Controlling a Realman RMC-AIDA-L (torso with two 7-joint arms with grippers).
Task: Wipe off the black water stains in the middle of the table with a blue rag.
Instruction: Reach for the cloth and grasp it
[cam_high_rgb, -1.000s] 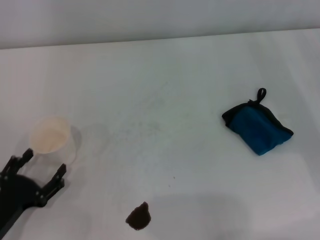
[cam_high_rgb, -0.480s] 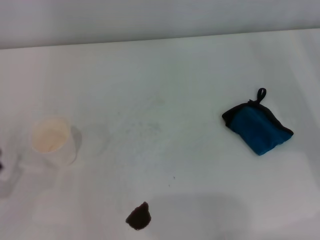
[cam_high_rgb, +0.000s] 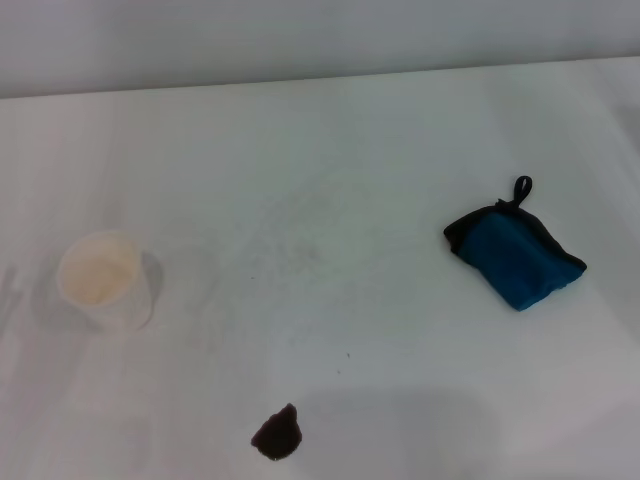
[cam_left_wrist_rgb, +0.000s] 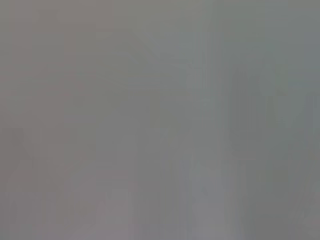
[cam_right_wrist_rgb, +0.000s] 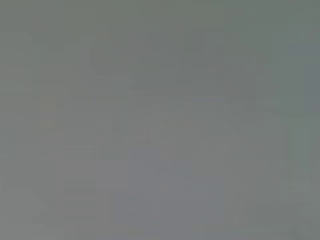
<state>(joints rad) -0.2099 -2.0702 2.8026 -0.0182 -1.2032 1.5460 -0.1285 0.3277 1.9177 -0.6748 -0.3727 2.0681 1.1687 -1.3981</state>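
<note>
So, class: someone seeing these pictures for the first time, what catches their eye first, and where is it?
The blue rag stands out first, lying on the right side of the white table. Next comes the black water stain near the front edge, apart from the rag, and a white cup standing at the left. Neither pincer shows.

Teal-blue rag (cam_high_rgb: 518, 258) trimmed in black with a black loop, glossy brown-black stain (cam_high_rgb: 277, 435), cream-white cup (cam_high_rgb: 104, 280), plain white table (cam_high_rgb: 330, 150) faintly smudged grey.
</note>
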